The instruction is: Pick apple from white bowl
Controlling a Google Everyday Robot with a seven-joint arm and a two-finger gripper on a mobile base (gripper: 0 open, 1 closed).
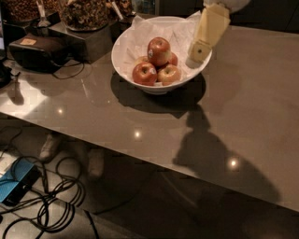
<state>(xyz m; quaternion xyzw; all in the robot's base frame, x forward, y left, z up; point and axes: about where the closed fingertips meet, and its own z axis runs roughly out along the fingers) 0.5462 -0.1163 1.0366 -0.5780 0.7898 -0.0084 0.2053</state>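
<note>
**A:** Which step is this?

**B:** The approach, I'd say. The claw (196, 49) hangs over the right rim of the white bowl (158, 87), far side of the bench (261, 107). Whether it is apart or together, I cannot tell.

**A:** And the apple?

**B:** The apple (159, 50) sits on top of the pile in the bowl, left of the claw and untouched.

**A:** What next?

**B:** Probably a move left and down, centred on that top fruit.

**A:** Anything in the way?

**B:** The smaller apples (144, 73) crowd beneath it, and the crinkled paper (140, 32) stands up behind. A black box (39, 51) and snack jars (86, 11) stand far left, well apart.
</note>
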